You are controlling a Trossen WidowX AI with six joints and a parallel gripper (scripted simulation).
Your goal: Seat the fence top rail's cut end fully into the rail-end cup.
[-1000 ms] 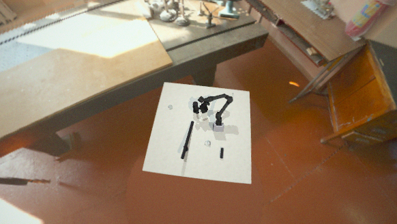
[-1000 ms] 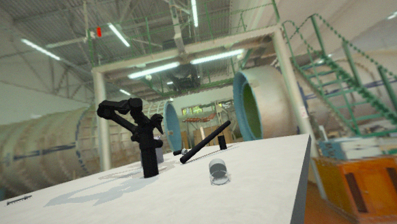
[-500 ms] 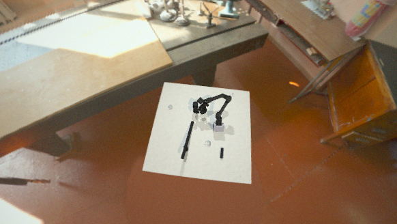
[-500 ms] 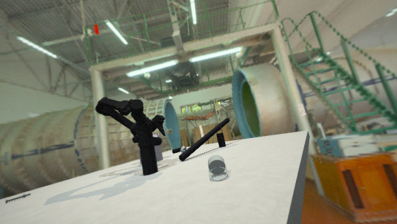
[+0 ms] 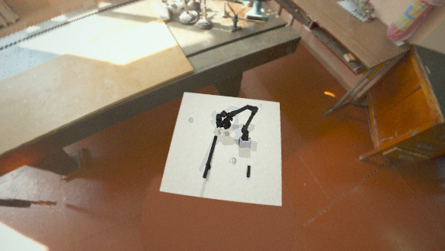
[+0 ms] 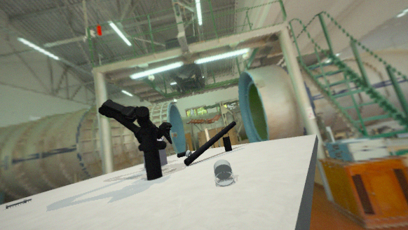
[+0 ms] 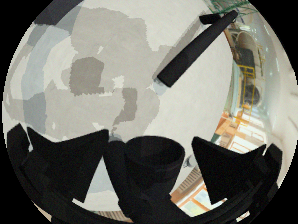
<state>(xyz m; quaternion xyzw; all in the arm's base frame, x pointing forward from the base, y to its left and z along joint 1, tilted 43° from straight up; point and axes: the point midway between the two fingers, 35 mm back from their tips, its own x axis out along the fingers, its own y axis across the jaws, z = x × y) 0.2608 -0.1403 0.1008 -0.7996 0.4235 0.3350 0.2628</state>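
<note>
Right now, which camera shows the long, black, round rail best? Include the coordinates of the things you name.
The exterior view: it shows the long, black, round rail [image 5: 211, 154] [image 6: 211, 143] [image 7: 197, 50] from the side, so its slant is plain. The top view shows only a thin, small bar from above. The wrist view shows it foreshortened, with one end closer.

Count: one arm [image 5: 250, 109] [image 6: 120, 113], one long rail [image 5: 210, 157] [image 6: 210, 143] [image 7: 200, 47].
Also two posts: big near [image 6: 153, 161], small far [image 6: 227, 144]; one clear glass [image 6: 223, 172], near, right.
</note>
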